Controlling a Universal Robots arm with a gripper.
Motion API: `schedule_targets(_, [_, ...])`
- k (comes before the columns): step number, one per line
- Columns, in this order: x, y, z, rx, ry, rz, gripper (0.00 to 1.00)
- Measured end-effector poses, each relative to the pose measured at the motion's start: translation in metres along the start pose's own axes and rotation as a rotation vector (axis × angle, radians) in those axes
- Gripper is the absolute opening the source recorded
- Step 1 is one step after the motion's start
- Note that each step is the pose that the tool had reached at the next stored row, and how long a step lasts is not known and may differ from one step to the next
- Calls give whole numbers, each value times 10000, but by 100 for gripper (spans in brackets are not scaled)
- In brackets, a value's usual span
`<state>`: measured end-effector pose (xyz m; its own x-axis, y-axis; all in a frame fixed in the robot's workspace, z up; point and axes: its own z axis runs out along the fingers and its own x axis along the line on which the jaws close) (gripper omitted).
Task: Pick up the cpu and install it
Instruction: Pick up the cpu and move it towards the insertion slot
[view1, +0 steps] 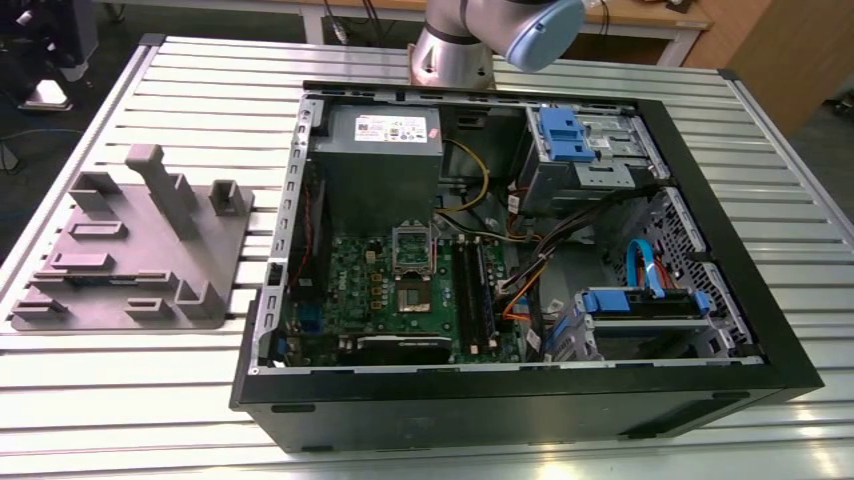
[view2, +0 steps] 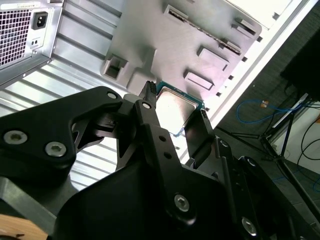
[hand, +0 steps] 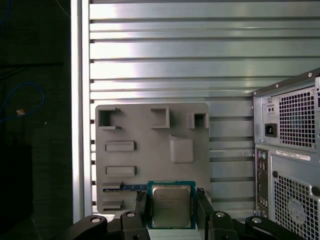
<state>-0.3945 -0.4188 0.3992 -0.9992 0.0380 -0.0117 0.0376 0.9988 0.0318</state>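
Observation:
The cpu (hand: 171, 205) is a small square chip with a silvery metal top and a green rim. My gripper (hand: 171, 212) is shut on it, one black finger (hand: 141, 206) at each side edge. In the second wrist view the cpu (view2: 176, 106) sits between the same fingers (view2: 201, 131) of the gripper (view2: 176, 119). It hangs in the air above the grey fixture plate (hand: 150, 150), well off the table. In the exterior view the motherboard's socket (view1: 411, 293) lies open inside the computer case (view1: 747, 300).
The grey fixture plate (view1: 134, 250) with upright blocks lies on the slatted table at the exterior view's left. The open case holds a power supply (view1: 380, 140), drive bays (view1: 581, 150) and loose cables (view1: 534, 250). The arm (view1: 467, 40) stands behind the case.

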Motion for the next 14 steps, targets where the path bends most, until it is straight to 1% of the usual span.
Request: schedule_targets(14, [-46,2,1,0,0,0,47])
